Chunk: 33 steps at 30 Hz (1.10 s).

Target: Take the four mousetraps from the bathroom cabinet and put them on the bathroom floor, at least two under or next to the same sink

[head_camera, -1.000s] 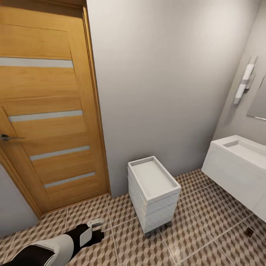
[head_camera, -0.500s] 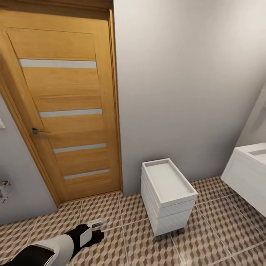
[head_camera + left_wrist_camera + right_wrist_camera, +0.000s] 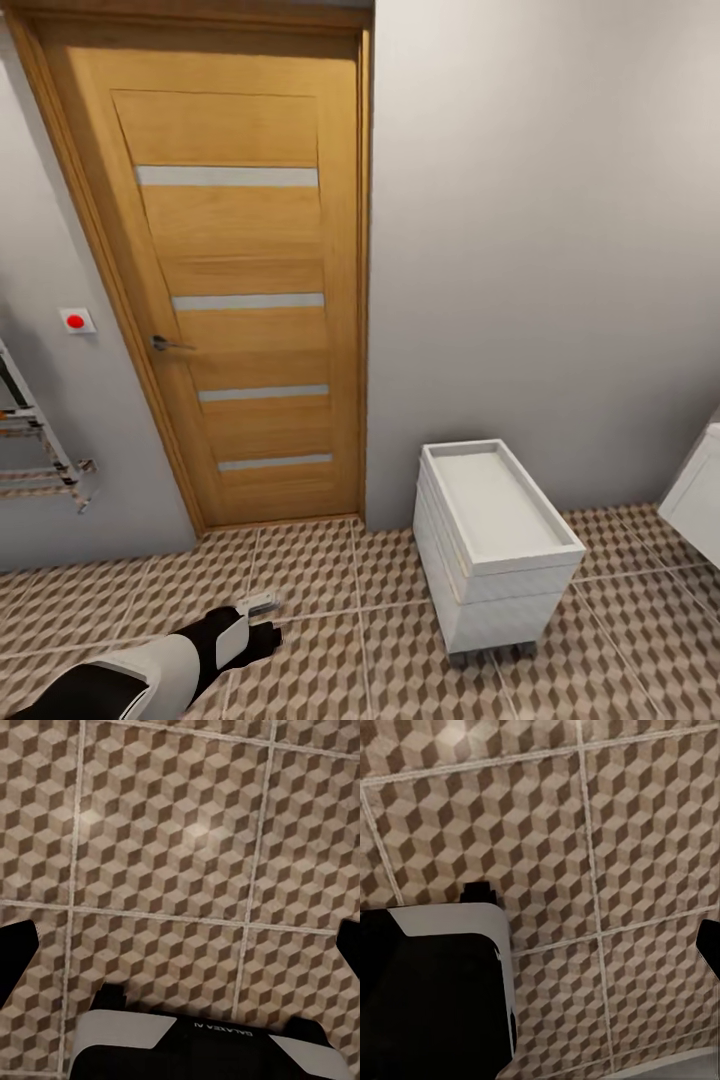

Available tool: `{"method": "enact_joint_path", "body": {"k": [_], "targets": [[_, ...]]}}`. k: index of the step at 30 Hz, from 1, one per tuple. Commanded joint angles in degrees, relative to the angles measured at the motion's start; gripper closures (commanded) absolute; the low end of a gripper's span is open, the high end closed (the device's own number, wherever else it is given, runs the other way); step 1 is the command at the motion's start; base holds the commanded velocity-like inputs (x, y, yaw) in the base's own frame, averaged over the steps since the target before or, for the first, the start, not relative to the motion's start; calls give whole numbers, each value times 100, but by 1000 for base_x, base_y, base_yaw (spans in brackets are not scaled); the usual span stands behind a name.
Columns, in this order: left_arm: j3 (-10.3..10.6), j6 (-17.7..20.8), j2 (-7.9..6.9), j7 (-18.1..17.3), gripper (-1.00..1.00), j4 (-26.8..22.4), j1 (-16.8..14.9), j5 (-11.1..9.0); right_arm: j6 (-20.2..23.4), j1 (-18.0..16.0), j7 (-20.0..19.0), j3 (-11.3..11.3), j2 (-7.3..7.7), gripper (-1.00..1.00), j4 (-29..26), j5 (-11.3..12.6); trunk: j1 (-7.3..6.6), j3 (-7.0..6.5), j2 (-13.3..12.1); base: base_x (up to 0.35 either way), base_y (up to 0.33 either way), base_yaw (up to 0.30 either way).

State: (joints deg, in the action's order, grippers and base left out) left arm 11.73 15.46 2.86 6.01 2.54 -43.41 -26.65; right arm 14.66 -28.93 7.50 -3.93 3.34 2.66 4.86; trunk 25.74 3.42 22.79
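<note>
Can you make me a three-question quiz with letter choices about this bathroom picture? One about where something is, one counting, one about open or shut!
1. Where is the small white drawer unit?
A. right of the door
B. left of the door
C. on the sink

2. How many pale strips cross the door?
A. two
B. four
C. six

3. Is the door open or shut?
A. wide open
B. shut
C. off its frame

Answers: 1 A, it stands by the wall to the door's right. 2 B, four strips show. 3 B, it sits flush in its frame.
</note>
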Motion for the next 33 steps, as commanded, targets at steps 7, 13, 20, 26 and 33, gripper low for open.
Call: {"method": "enact_joint_path", "body": {"k": [7,13,20,26,33], "targets": [[49,10,4,14,-100,9,-9,-59,10,-7,14,-46,0,-100,7,44,4,-30,13,0,0,214],[49,10,4,14,-100,9,-9,-59,10,-7,14,-46,0,-100,7,42,4,-73,13,0,0,196],[49,10,4,13,-100,9,-9,-59,10,-7,14,-46,0,-100,7,42,4,-124,13,0,0,193],[49,10,4,14,-100,9,-9,-59,10,-7,15,-46,0,-100,7,42,4,-167,13,0,0,192],[49,10,4,14,-100,9,-9,-59,10,-7,13,-46,0,-100,7,42,4,-212,13,0,0,210]]}}
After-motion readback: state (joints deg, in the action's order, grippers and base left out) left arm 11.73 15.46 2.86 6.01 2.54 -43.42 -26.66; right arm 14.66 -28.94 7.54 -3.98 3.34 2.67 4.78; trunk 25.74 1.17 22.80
